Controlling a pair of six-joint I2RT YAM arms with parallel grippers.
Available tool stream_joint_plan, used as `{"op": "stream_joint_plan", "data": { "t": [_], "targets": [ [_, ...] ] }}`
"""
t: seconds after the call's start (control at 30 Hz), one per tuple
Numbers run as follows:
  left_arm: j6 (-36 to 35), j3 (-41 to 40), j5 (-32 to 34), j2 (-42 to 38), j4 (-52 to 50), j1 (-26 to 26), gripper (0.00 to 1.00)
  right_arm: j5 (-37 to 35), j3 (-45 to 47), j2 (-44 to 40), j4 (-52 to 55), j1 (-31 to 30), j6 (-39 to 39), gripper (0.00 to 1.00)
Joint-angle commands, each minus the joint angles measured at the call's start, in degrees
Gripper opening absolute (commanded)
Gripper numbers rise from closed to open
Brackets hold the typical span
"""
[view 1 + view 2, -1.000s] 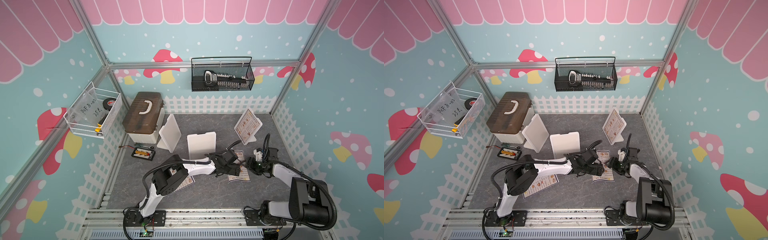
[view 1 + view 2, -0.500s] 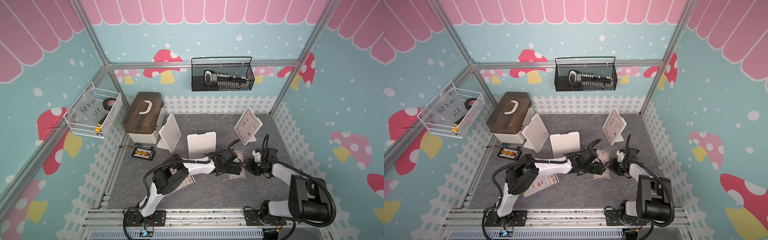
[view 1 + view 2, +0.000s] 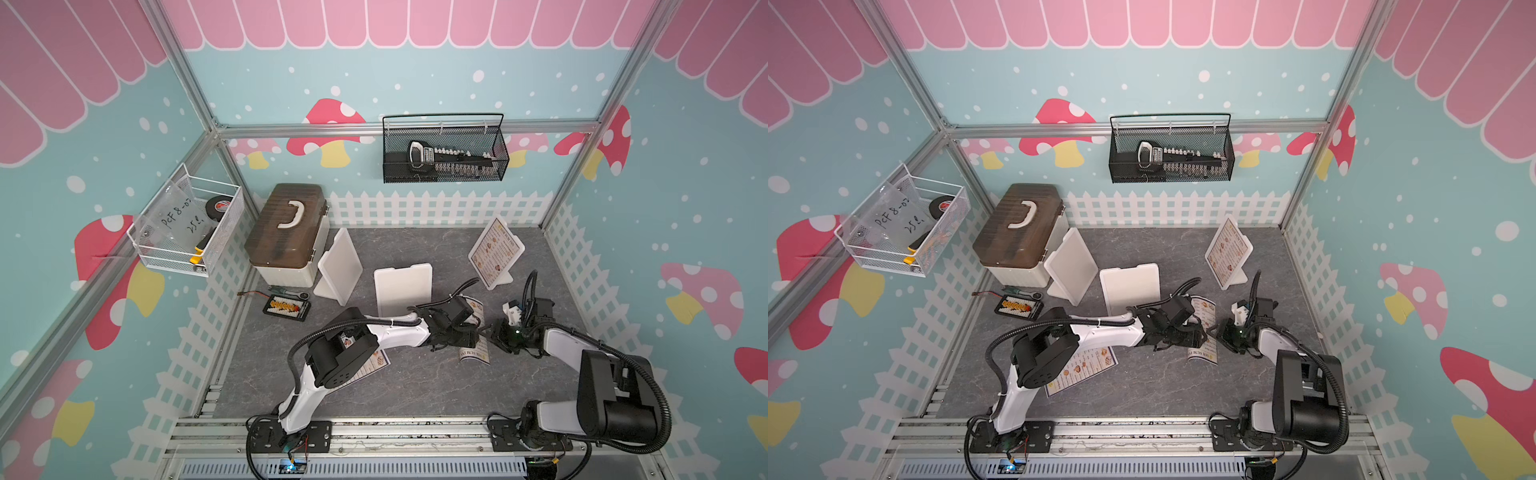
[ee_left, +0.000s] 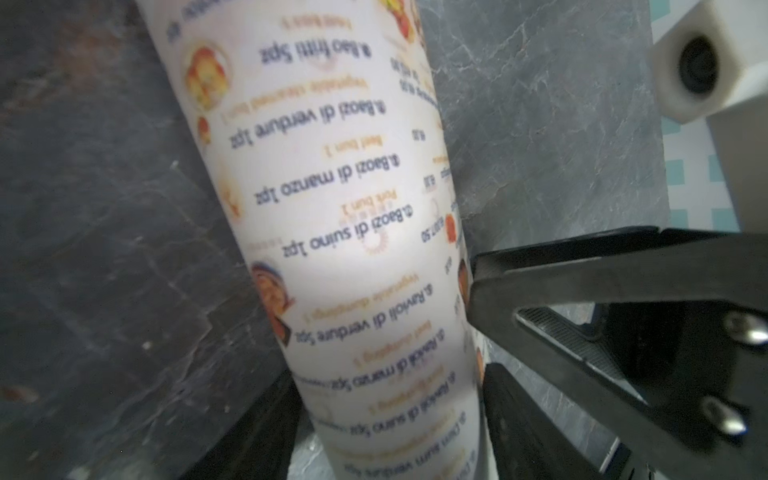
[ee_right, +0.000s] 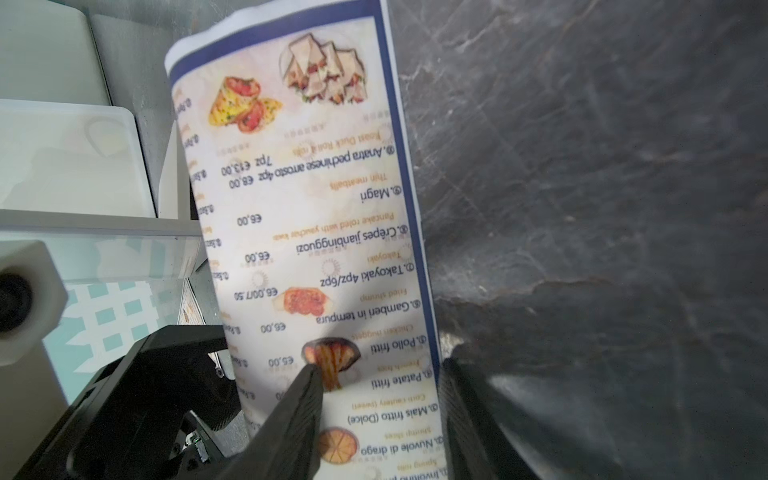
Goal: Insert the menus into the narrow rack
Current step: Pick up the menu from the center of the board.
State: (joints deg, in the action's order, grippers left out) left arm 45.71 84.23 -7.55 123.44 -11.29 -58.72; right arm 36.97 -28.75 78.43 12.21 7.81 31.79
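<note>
This is a staged robot test cell dressed up like a toy shop. Aluminium frame posts (image 3: 178,62) carry printed walls with pink scallops, mushrooms (image 3: 328,118) and a white picket fence (image 3: 436,208). These surround a grey stone-look worktop (image 3: 415,386), and two robot arms (image 3: 399,332) are bolted to a slotted rail (image 3: 415,430) in front.

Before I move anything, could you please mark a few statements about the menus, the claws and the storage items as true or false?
1. A menu stands in the white stand at the back. True.
2. The black wire basket on the back wall is empty. False: a tool lies in it.
3. A second menu lies flat under the left arm. True.
4. Both claws hover far from any menu. False: the left claw and the right claw each have the curled menu between their fingers.
5. The brown-lidded toolbox stands open. False: its lid is shut.
</note>
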Motion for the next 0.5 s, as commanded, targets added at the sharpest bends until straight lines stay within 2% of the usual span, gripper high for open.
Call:
{"op": "stream_joint_plan", "data": {
  "t": [0.0, 0.23, 0.37, 0.47],
  "targets": [
    [1.41, -2.14, -0.62, 3.39, -4.06, 0.36, 0.65, -2.66, 1.51, -0.60, 2.73, -0.26, 0.38, 0.51],
    [1.34, -2.53, -0.53, 2.81, -3.76, 0.43, 0.58, -7.10, 1.50, -4.66, 4.69, -0.26, 1.29, 0.60],
    [1.01, -3.68, -1.45, 1.19, -1.79, 0.62, 0.57, -10.14, 1.33, -8.13, 5.55, -0.26, 2.25, 0.61],
    [0.91, -6.13, -3.19, -1.37, 2.72, 0.94, 0.57, -9.67, 1.83, -9.90, 4.16, -0.30, 3.71, 0.61]
  ]
}}
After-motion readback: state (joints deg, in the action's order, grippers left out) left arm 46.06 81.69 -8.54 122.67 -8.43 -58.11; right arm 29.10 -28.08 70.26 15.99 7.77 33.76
